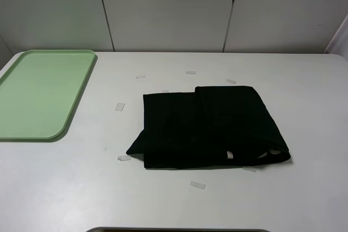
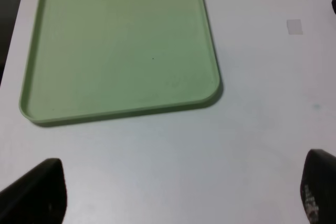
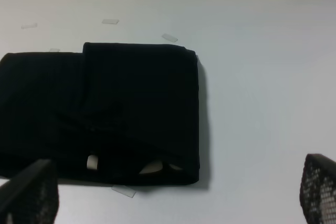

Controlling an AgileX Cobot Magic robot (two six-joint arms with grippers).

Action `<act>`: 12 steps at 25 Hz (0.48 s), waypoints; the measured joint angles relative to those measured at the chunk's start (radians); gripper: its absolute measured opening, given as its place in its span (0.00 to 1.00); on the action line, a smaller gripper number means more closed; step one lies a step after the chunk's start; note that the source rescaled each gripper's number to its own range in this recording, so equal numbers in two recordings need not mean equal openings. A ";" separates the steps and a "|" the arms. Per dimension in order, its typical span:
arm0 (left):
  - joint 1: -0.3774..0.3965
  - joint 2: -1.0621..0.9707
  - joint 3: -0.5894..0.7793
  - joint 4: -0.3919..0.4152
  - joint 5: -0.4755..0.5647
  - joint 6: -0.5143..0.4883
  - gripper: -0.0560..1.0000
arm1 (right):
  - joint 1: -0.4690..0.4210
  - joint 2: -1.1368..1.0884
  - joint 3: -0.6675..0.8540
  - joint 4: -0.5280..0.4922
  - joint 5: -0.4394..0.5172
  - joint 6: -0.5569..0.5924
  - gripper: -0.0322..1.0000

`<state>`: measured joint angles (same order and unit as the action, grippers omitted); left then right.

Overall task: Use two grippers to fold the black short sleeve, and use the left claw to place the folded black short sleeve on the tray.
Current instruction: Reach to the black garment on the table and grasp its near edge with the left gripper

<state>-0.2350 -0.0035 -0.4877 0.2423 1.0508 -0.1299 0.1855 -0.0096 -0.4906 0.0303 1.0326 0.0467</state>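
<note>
A white, matte worktop (image 1: pixel 65 188) fills most of the high view. Behind it, across the top of the frame, stands a pale grey wall (image 1: pixel 168 9) of flat panels split by dark upright seams (image 1: pixel 106 9). The wall's far right shows a slanted lighter strip.

The tray (image 1: pixel 38 96) lies flat at the left edge of the frame, reaching toward the upper left. The shirt (image 1: pixel 206 129) lies folded into a rough rectangle right of centre, well apart from the tray. Its right half is a raised layer, and a pale patch (image 1: pixel 230 155) shows at its lower edge. Small clear tape strips (image 1: pixel 197 185) are scattered on the worktop around the shirt, some just beside its edges.

In the left wrist view, the left tool (image 2: pixel 176 192) has its jaws wide apart above bare worktop, near a rounded corner of the tray. In the right wrist view, the right tool (image 3: pixel 173 192) also has its jaws spread wide, with the shirt's near edge and worktop showing between them.
</note>
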 joint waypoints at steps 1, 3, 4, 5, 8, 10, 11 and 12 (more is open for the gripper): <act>0.000 0.000 0.000 0.000 -0.001 0.000 0.88 | 0.000 0.000 0.000 0.000 0.000 0.000 1.00; 0.000 0.000 0.000 0.000 -0.001 0.000 0.88 | 0.000 0.000 0.000 0.000 0.000 0.000 1.00; 0.000 0.000 0.000 0.000 -0.001 0.000 0.88 | 0.000 0.000 0.000 0.000 0.000 0.000 1.00; 0.000 0.000 0.000 0.000 -0.001 0.000 0.88 | 0.000 0.000 0.000 0.000 0.000 0.000 1.00; 0.000 0.000 0.000 0.000 -0.001 0.000 0.88 | 0.000 0.000 0.000 0.000 0.000 0.000 1.00; 0.000 0.000 0.000 0.000 -0.001 0.000 0.88 | 0.000 0.000 0.000 0.000 0.000 0.000 1.00; 0.000 0.000 0.000 0.000 -0.001 0.000 0.88 | 0.000 0.000 0.000 0.000 0.000 0.000 1.00; 0.000 0.000 0.000 0.000 -0.001 0.000 0.88 | 0.000 0.000 0.000 0.000 0.000 0.000 1.00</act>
<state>-0.2350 -0.0035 -0.4877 0.2423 1.0500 -0.1299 0.1855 -0.0096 -0.4906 0.0303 1.0326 0.0467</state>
